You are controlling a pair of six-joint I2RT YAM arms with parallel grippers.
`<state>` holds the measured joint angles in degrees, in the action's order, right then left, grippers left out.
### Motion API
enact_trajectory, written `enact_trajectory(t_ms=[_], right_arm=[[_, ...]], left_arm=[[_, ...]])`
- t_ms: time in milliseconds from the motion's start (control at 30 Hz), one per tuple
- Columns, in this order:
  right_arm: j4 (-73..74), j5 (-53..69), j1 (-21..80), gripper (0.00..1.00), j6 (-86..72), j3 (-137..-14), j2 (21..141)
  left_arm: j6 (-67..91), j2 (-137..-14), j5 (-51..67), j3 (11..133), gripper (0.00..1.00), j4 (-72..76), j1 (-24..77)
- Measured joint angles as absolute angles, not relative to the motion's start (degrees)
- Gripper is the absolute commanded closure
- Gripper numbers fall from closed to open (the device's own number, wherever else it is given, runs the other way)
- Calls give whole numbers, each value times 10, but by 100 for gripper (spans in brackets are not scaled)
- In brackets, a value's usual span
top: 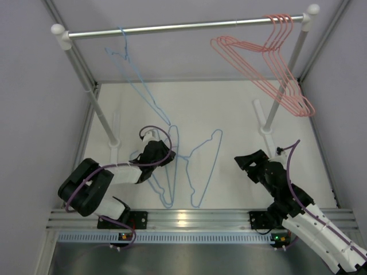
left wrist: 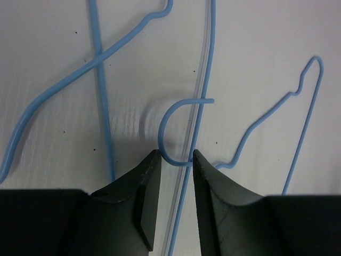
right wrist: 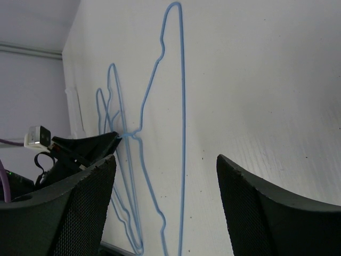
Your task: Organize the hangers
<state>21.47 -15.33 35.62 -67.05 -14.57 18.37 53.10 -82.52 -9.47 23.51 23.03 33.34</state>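
Several pink-red hangers [top: 279, 34] hang by their hooks at the right end of the rail. One light blue hanger [top: 124, 43] hangs near the rail's left end. Three light blue hangers lie overlapping on the white table [top: 175, 172], the rightmost one [top: 210, 172] with its hook at my left gripper's fingers. My left gripper [top: 170, 153] is low over this pile. In the left wrist view its fingers [left wrist: 177, 154] stand narrowly apart, straddling a blue wire just below a hanger hook [left wrist: 173, 114]. My right gripper [top: 248, 160] is wide open and empty [right wrist: 166, 160], to the right of the pile [right wrist: 181, 133].
The silver rail [top: 183, 26] spans the back on two slanted poles [top: 92, 86] [top: 287, 74] whose white feet [top: 114, 140] [top: 265, 129] stand on the table. Grey walls close in left and right. An aluminium base rail [top: 189, 217] runs along the near edge.
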Motion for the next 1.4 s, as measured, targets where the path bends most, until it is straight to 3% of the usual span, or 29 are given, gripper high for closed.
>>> enact_trajectory(t_ms=[733, 1200, 1400], right_arm=[[215, -154, 356, 25, -670, -142, 174], [215, -154, 356, 25, -671, -135, 165], [215, -154, 356, 25, -672, -135, 157]], left_arm=[[651, -848, -140, 208, 67, 302, 333], [663, -863, -149, 209, 79, 315, 333], [660, -873, -151, 216, 90, 315, 333]])
